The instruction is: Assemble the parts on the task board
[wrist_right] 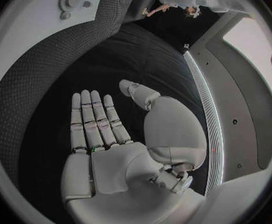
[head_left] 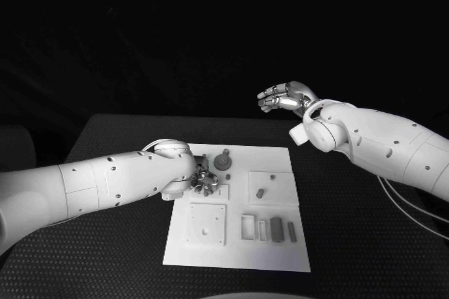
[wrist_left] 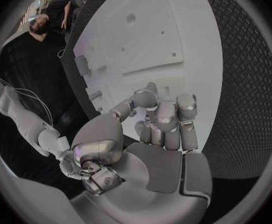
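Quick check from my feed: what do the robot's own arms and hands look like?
Both arms are smooth white shells dotted with small dark screw holes. The left hand and right hand are silver metal with many jointed fingers; the palm and thumb base carry pale smooth covers. Thin cables trail beneath the right arm.

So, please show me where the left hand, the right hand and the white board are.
left hand [head_left: 205, 179], head view, on its fingers.
right hand [head_left: 288, 95], head view, on its knuckles.
white board [head_left: 234, 255], head view, on its bare near edge.

White task board on a black worktop — its mat dotted with a fine grid; silver hand — grey parts.
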Controlling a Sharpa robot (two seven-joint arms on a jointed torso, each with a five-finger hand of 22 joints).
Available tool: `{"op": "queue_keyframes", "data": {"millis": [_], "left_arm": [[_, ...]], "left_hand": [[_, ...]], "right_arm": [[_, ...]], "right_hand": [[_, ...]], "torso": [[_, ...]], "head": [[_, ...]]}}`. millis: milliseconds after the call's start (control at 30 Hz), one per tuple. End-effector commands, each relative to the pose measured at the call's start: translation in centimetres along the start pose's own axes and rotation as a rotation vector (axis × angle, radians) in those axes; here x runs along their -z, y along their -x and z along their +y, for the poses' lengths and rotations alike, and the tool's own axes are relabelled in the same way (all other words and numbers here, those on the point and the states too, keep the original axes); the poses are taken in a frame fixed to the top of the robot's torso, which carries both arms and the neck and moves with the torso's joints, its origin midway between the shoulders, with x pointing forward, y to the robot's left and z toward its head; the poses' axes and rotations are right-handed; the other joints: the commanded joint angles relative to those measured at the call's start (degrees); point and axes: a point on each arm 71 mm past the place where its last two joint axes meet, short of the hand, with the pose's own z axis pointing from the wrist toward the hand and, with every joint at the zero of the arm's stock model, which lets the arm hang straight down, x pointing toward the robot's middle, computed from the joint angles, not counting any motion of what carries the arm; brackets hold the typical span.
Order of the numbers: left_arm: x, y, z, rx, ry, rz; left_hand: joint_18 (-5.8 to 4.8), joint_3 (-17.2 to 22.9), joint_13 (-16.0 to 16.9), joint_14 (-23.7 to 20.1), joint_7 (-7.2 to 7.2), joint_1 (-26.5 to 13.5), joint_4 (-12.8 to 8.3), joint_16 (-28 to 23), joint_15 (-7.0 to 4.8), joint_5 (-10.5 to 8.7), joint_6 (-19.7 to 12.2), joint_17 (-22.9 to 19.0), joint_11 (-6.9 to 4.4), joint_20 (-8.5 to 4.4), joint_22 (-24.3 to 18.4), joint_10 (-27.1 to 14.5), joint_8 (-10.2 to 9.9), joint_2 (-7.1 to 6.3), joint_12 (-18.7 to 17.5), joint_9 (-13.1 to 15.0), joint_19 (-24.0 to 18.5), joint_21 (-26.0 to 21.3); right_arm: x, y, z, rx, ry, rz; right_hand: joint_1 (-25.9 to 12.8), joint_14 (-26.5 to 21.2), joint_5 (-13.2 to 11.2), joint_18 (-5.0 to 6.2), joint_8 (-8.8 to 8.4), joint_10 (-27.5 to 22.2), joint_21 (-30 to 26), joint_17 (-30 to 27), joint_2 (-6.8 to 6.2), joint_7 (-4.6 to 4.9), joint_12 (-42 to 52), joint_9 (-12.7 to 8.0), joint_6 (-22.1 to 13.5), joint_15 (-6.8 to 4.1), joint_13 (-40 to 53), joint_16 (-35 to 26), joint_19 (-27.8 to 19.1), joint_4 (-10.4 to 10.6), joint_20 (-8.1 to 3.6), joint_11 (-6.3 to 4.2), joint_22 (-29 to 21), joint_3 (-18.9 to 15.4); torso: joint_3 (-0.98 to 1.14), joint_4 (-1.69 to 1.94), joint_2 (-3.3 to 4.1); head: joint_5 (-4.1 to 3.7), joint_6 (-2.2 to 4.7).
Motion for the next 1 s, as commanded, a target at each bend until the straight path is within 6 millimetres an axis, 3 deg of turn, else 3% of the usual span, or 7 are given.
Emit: {"op": "queue_keyframes", "data": {"millis": [33,167,233,433,1000], "left_arm": [[-0.33,-1.23,-0.25,-0.023,-0.003,0.045],[-0.33,-1.27,-0.25,-0.023,-0.003,0.052],[-0.32,-1.32,-0.24,-0.027,-0.004,0.058],[-0.3,-1.37,-0.17,-0.032,-0.002,0.065],[-0.19,-0.98,-0.01,-0.055,-0.006,0.0]], "left_hand": [[0.58,-0.1,-0.1,-0.7,-3.9,-0.6,1.0,0.3,-2.36,-1.45,7.7,-0.1,-0.69,-5.46,0.1,-1.0,-0.2,0.48,0.4,0.0,-0.3,0.1],[0.68,-0.3,-0.4,-0.8,-3.85,-1.4,2.9,0.5,-2.39,-4.74,7.7,-0.3,-0.77,-5.51,0.1,-1.1,-0.2,0.18,0.7,-0.1,-0.6,0.0],[0.71,-0.3,-0.4,-0.9,-3.86,-1.7,3.5,0.5,-2.41,-5.15,7.6,-0.3,-0.76,-5.52,0.1,-1.2,-0.2,0.09,0.8,-0.1,-0.6,0.0],[0.85,0.3,-0.6,-0.9,-3.86,-1.0,2.7,0.7,-2.44,-3.16,7.6,-0.4,-0.78,-5.62,0.3,-1.3,-0.1,0.3,1.0,-0.1,-0.7,0.2],[0.97,0.8,-0.9,-1.0,-3.83,0.2,1.6,0.7,-2.45,-3.08,7.4,-0.7,-0.76,-5.68,0.3,-1.4,0.0,0.43,1.2,-0.2,-0.7,0.4]], "right_arm": [[-0.01,-0.2,0.09,-0.003,0.009,0.018],[-0.02,-0.2,0.08,-0.003,0.009,0.018],[-0.01,-0.21,0.08,-0.003,0.008,0.02],[0.01,-0.16,0.04,-0.003,0.007,0.02],[0.05,-0.21,-0.08,-0.004,0.006,0.022]], "right_hand": [[-0.1,-0.2,0.3,-0.67,0.31,0.4,-0.4,-0.1,0.55,2.1,-0.4,-0.1,-0.5,0.39,0.0,-0.4,-0.3,-0.3,-0.11,-0.1,0.1,-0.1],[-0.1,-0.2,0.4,-0.67,0.31,0.4,-0.4,-0.1,0.56,2.1,-0.4,-0.1,-0.5,0.39,0.0,-0.4,-0.3,-0.3,-0.11,-0.11,0.1,-0.1],[-0.1,-0.2,0.4,-0.67,0.31,0.5,-0.4,-0.1,0.57,2.1,-0.4,-0.1,-0.5,0.39,0.0,-0.4,-0.3,-0.3,-0.11,-0.11,0.1,0.0],[-0.1,-0.2,0.5,-0.69,0.31,0.5,-0.5,-0.2,0.59,2.1,-0.5,-0.1,-0.5,0.41,0.0,-0.4,-0.4,-0.4,-0.1,-0.12,0.2,0.0],[-0.1,-0.3,0.7,-0.73,0.33,0.5,-0.6,-0.3,0.59,2.1,-0.6,-0.2,-0.5,0.44,0.0,-0.4,-0.4,-0.4,-0.06,-0.12,0.2,-0.1]], "torso": [[0.0,0.0,0.0],[0.01,-0.02,0.01],[0.01,-0.02,0.01],[0.03,0.01,0.01],[-0.07,0.05,0.0]], "head": [[-0.06,0.01],[-0.07,0.06],[-0.08,0.05],[-0.18,-0.03],[-0.25,-0.11]]}}
